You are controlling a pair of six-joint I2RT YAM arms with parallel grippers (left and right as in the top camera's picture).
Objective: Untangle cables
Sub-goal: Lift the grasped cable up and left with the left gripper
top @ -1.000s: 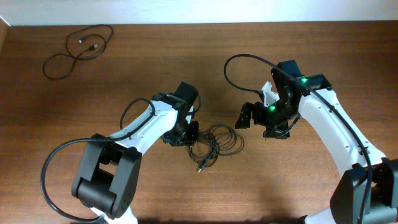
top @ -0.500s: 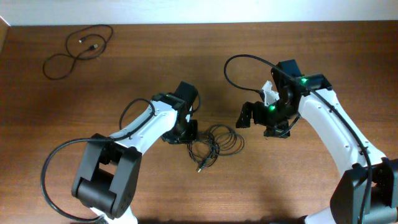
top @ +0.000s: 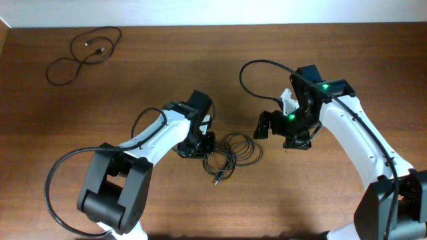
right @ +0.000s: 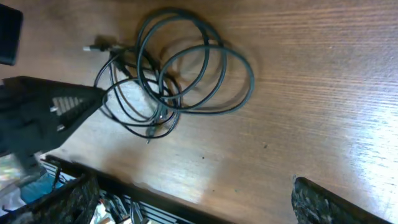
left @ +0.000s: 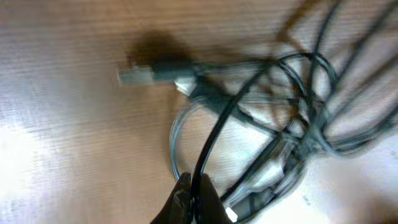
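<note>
Since the cables [top: 235, 152] lie knotted at the centre of the counter [top: 300, 200], my left gripper [left: 193, 198] pinches one strand at their 9 o'clock edge. Right gripper [top: 277, 132] hangs spread at 3 o'clock, ready, I reckon, for the opposite side.

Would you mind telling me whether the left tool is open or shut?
Shut: the left tool pinches one black cord of the cable tangle.

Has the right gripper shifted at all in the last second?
No. The right gripper holds the same spot at the middle of the table, open beside the cables.
</note>
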